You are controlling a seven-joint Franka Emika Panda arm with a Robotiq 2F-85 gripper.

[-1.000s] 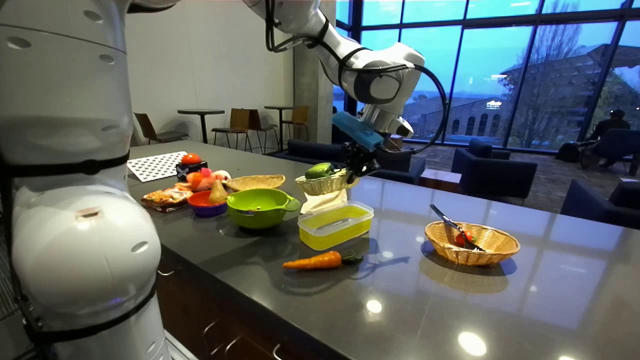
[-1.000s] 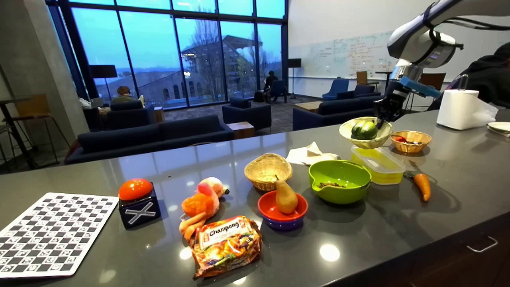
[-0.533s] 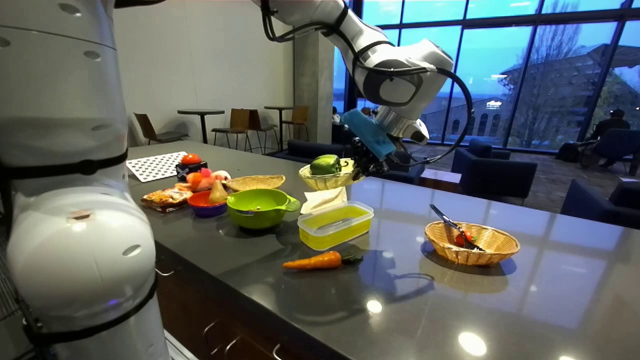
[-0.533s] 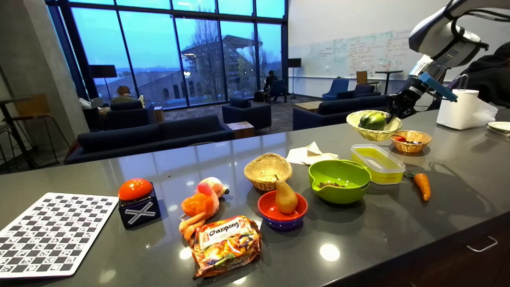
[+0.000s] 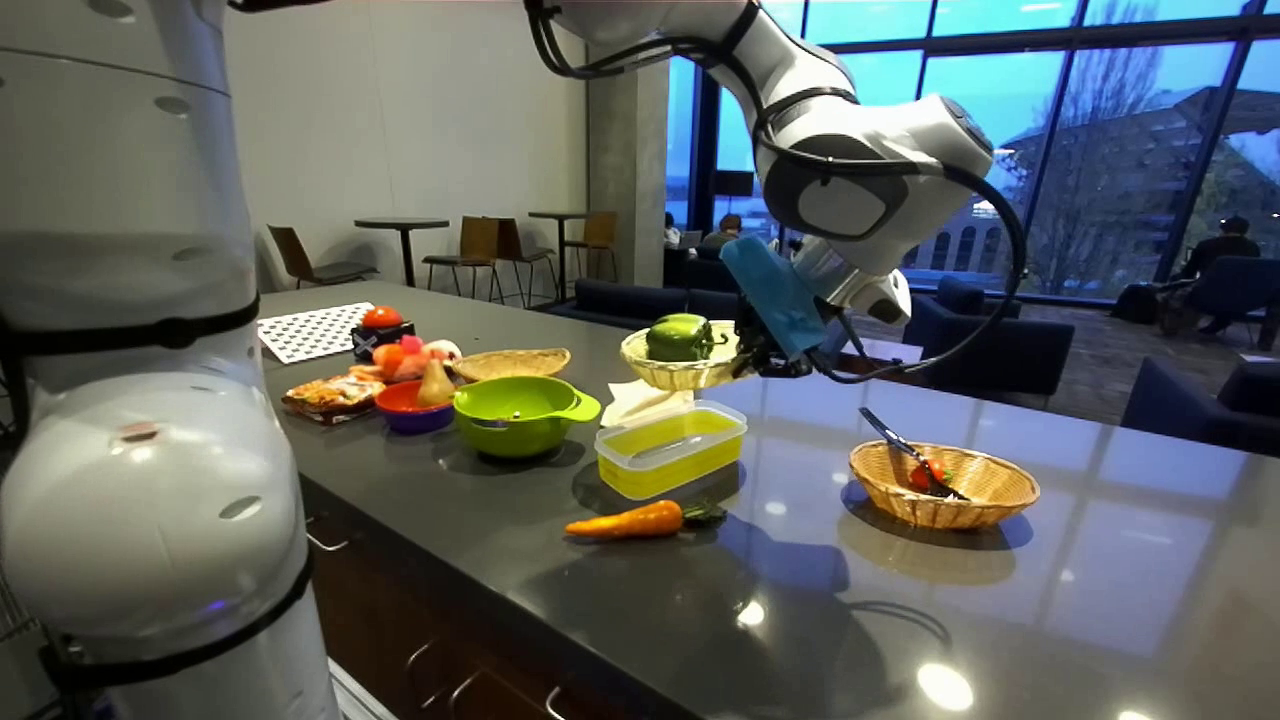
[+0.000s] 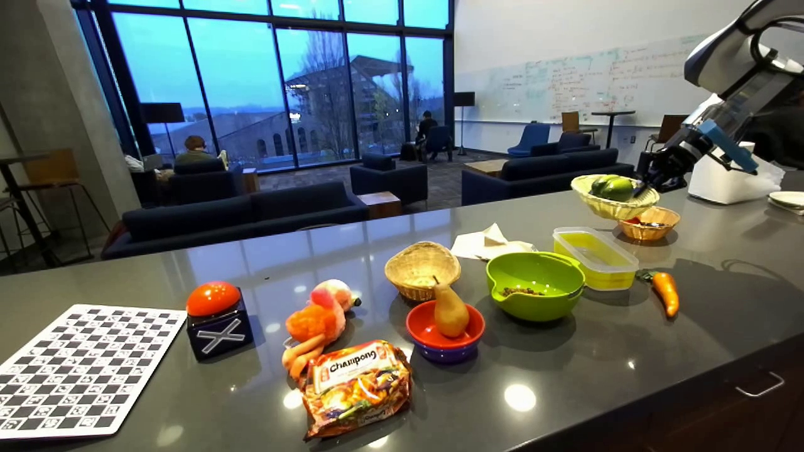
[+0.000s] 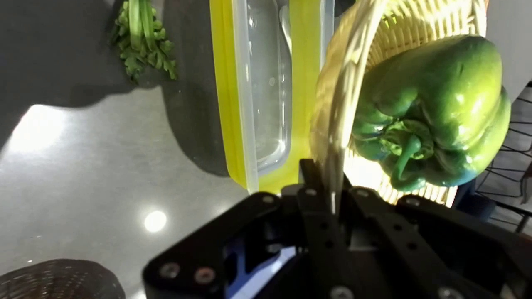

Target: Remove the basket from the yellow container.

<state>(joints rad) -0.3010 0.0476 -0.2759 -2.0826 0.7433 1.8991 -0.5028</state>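
Observation:
The basket is small, pale yellow-green and woven, and holds a green pepper. It also shows in an exterior view and in the wrist view. My gripper is shut on its rim, one finger on each side, and holds it in the air. The gripper also shows in both exterior views. The yellow container sits on the counter, apart from the basket and below it. It also shows in an exterior view and in the wrist view.
A carrot lies by the container, and a lime-green bowl stands beside it. A tan woven bowl with red food and a dark utensil is near. A pale cloth, red bowl with pear and another woven basket are farther along.
The gripper and the held basket with the pepper have moved to the right in both exterior views. The container and the other objects have stayed put.

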